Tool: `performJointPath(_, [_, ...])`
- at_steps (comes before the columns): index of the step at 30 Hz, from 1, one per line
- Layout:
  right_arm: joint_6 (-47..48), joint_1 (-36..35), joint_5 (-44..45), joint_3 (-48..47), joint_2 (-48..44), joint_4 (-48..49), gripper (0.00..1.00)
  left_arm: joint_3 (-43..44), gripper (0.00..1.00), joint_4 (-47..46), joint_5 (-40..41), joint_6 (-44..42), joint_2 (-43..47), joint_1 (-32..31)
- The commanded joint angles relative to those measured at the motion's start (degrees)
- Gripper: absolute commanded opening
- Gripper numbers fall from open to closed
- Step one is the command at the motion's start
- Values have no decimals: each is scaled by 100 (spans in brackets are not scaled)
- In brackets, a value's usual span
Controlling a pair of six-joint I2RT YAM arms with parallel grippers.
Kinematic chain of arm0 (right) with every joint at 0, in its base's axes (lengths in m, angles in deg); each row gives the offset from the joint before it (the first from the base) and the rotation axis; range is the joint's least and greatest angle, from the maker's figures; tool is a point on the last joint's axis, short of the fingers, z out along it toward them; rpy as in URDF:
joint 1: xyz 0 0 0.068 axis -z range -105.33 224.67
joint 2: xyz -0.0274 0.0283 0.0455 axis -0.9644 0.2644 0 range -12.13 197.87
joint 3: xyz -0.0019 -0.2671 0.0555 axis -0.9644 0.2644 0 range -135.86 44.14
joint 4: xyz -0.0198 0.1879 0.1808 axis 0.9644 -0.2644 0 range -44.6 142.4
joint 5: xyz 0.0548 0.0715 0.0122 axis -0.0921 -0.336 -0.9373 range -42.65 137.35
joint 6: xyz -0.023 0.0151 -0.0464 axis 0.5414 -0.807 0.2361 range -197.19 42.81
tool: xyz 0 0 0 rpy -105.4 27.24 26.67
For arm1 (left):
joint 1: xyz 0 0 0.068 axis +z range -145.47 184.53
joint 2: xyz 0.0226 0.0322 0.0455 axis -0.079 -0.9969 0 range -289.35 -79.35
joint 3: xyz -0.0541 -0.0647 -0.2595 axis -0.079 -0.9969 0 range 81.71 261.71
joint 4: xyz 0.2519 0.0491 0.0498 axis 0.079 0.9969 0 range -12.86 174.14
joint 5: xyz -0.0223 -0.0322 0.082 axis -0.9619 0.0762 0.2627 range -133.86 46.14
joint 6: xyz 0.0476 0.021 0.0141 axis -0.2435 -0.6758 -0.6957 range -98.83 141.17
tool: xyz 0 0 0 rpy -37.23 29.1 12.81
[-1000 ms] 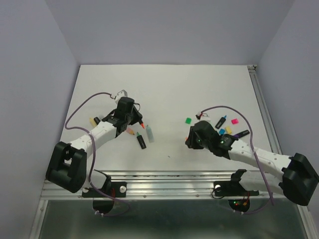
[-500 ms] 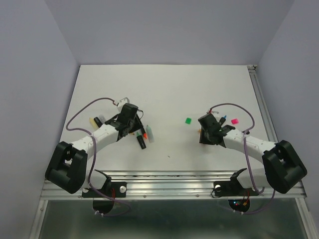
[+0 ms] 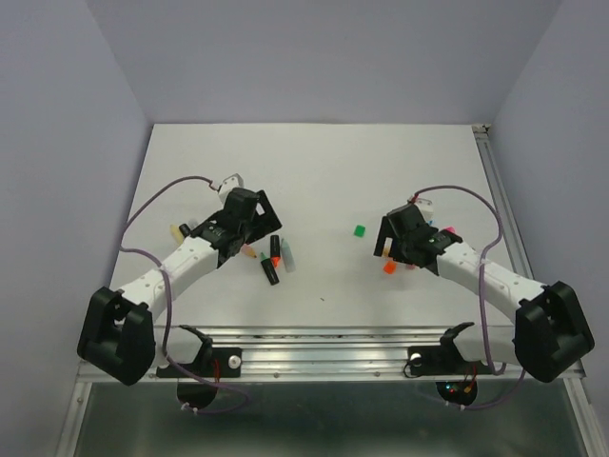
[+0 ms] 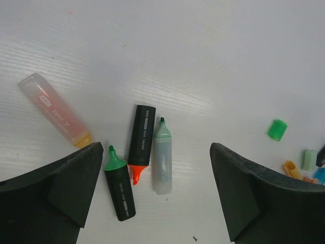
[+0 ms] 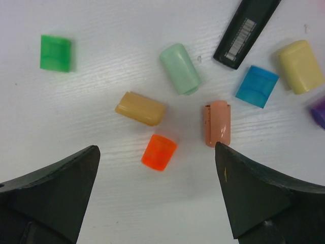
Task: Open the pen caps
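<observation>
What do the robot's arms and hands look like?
The left arm and right arm have white links, black joints and bulky black bases, each with a looping purple cable. The left hand and right hand are black, with broad wedge-shaped fingers.

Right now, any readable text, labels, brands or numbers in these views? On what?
Nothing reads as words.
Barcode label, digits too small: black barrel.
White label print, blurred: orange-tip pen.
Print along the barrel, blurred: pink pen.
Faint print, unreadable: pale green pen.
Faint print, unreadable: green-tip pen.
</observation>
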Motion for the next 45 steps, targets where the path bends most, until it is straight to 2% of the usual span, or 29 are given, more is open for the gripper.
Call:
performJointPath(1, [-172,347,375,-576,-139,1,100,274,99,162,130,-104,631,-16])
performJointPath(5, [-128,1057,296,-944,325,151,100,-103,99,224,227,36,1211,-16])
performJointPath(9, [-119,1349,532,-1427,1027,99,99,-498,99,215,95,107,1511,-25])
performJointPath(13, [-102,1630,682,-1622,1521,99,97,-772,99,303,349,212,1696,-25])
performJointPath(20, [-58,1868,438,-1351,1803,475,92,-851,99,391,376,212,1757,-25])
performJointPath(23, [82,1903,253,-1219,1935,889,86,-842,99,408,376,186,1810,-25])
performJointPath(26, [39,1956,278,-1288,2180,855,78,-860,99,426,358,177,1880,-25])
performJointPath(32, [-137,2079,322,-1175,2392,828,75,-895,99,540,394,212,2100,-25])
performJointPath(35, [-128,2088,278,-1078,2357,907,67,-904,99,584,420,256,2205,-25])
performJointPath(39, [-67,2088,190,-1068,2348,1057,40,-843,99,681,438,274,2267,-25])
performJointPath(43, [91,2097,199,-1498,2208,908,26,-807,99,734,341,283,2364,-25])
performJointPath(45, [258,2079,-97,-1875,2016,864,25,-825,99,743,315,291,2451,-25])
